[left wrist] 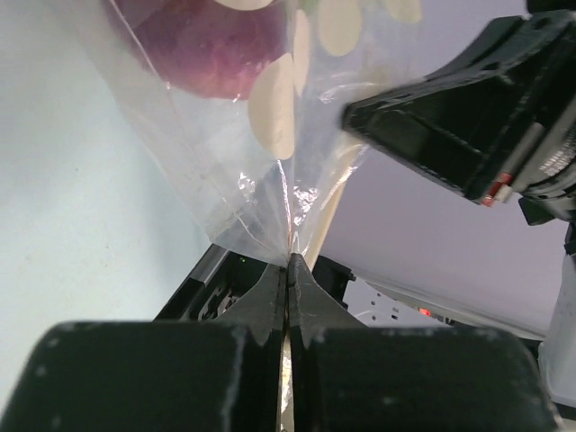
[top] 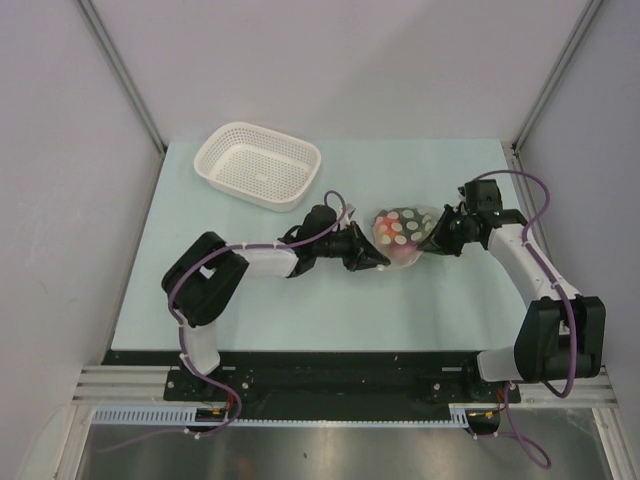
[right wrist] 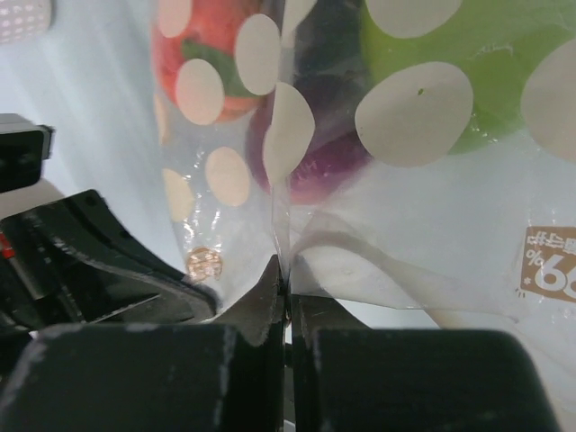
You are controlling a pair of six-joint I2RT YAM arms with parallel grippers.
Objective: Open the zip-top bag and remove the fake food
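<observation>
The clear, white-dotted plastic zip-top bag (top: 402, 235), right of the white perforated basket (top: 258, 165), stretches between left gripper (top: 383, 262) and right gripper (top: 432, 239), the 2 clamped on opposite film edges.

The bag (top: 402, 232) is taking up the middle of the top view. The left end effector (top: 374, 261) and the right end effector (top: 433, 240) are pinching its film from either side, so both flanks are being blocked. The left arm (top: 260, 262) is stretching across the centre-left of the desk (top: 300, 315), and the right arm (top: 522, 252) is curving down the right side, barring passage there. The basket (top: 258, 166) is occupying the upper left. Open desk is showing along the lower part of the frame, and above the bag toward the upper edge.
</observation>
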